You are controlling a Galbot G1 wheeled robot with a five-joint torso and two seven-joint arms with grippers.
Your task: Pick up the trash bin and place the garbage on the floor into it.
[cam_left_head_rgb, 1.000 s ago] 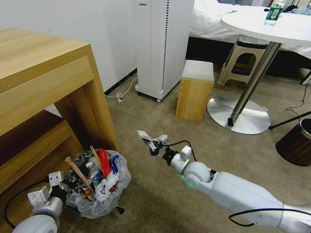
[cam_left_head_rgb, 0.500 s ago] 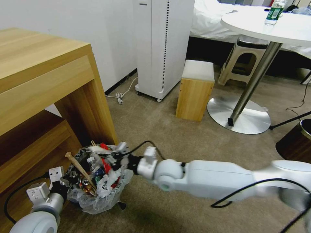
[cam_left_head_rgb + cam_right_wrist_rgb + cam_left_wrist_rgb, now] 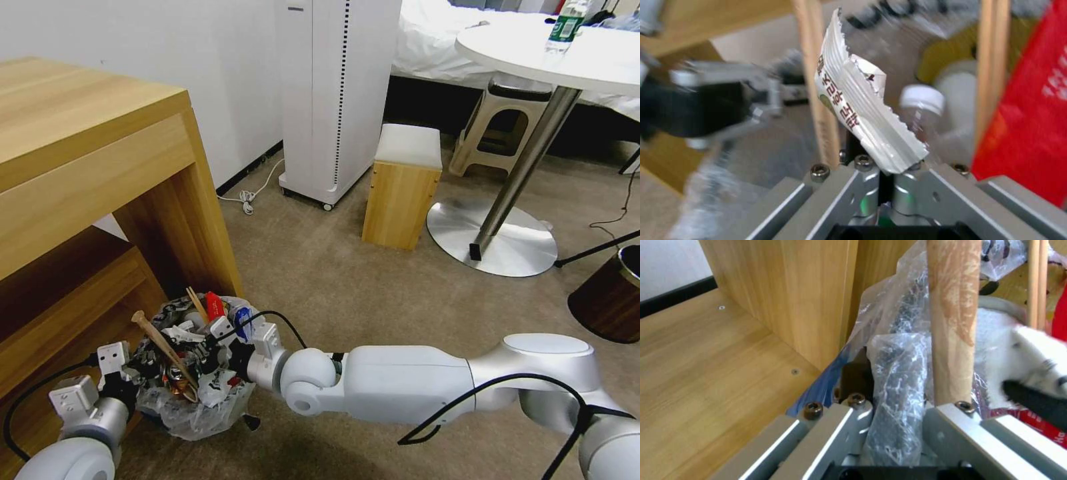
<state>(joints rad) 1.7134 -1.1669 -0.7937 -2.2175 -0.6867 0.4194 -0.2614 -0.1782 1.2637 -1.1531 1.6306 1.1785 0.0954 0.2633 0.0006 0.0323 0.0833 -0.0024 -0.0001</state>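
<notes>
The trash bin [image 3: 200, 410], lined with a crinkled clear bag, stands on the floor [image 3: 373, 293] by the desk leg, stuffed with garbage. A wooden stick [image 3: 160, 350], a red carton [image 3: 213, 305] and a small bottle [image 3: 929, 100] poke out of it. My left gripper [image 3: 135, 381] is shut on the bin's bag-covered rim [image 3: 896, 396]. My right gripper [image 3: 203, 350] reaches in over the bin's mouth, shut on a torn white wrapper [image 3: 862, 110] with red lettering, held among the sticks and the carton [image 3: 1031, 110].
The wooden desk [image 3: 100, 167] rises right behind the bin. Farther off stand a white appliance [image 3: 333, 100], a wooden stool [image 3: 400, 187], a round table's metal base [image 3: 493, 243] and a dark brown bin [image 3: 607, 300]. A white cable [image 3: 250, 197] lies by the wall.
My right arm has swung left from above the open carpet to over the bin, carrying the white wrapper down among the trash. The left gripper keeps its hold on the rim.
</notes>
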